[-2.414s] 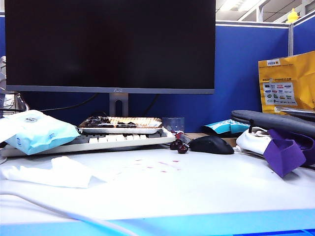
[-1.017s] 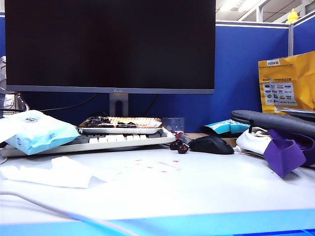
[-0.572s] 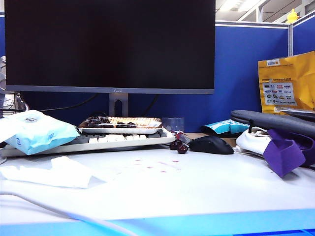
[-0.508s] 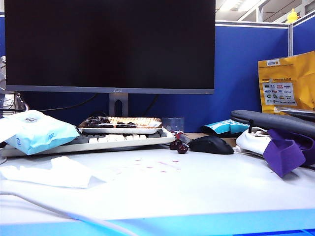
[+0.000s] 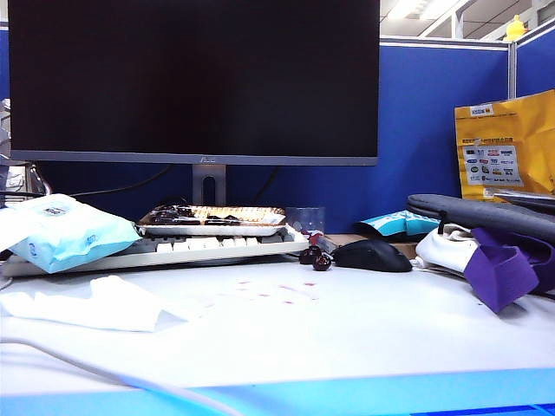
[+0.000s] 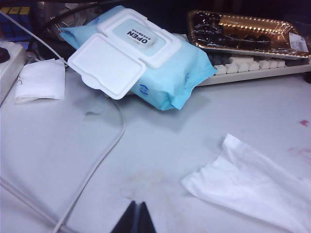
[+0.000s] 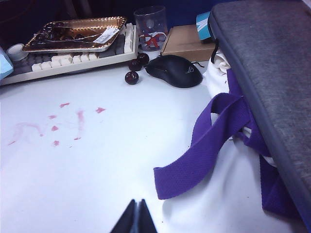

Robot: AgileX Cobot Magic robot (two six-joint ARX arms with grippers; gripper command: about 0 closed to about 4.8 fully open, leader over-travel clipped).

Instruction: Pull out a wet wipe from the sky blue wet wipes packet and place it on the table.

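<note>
A thin white wet wipe (image 6: 252,187) lies flat on the white worktop (image 6: 160,141), just in front of the sky blue pillow-shaped wet wipes packet (image 6: 160,68), whose flap hangs open. The task looks done. Left end effector (image 6: 136,219) and right end effector (image 7: 136,213) hover pinched closed, empty.

This is an office cubicle. A wide dark monitor (image 5: 192,78) stands at the back of a white desk (image 5: 364,321), with a keyboard (image 5: 156,251) and a black mouse (image 5: 373,255) in front of it. Blue partition walls (image 5: 442,130) close off the space, under ceiling strip lights (image 5: 408,9).
</note>
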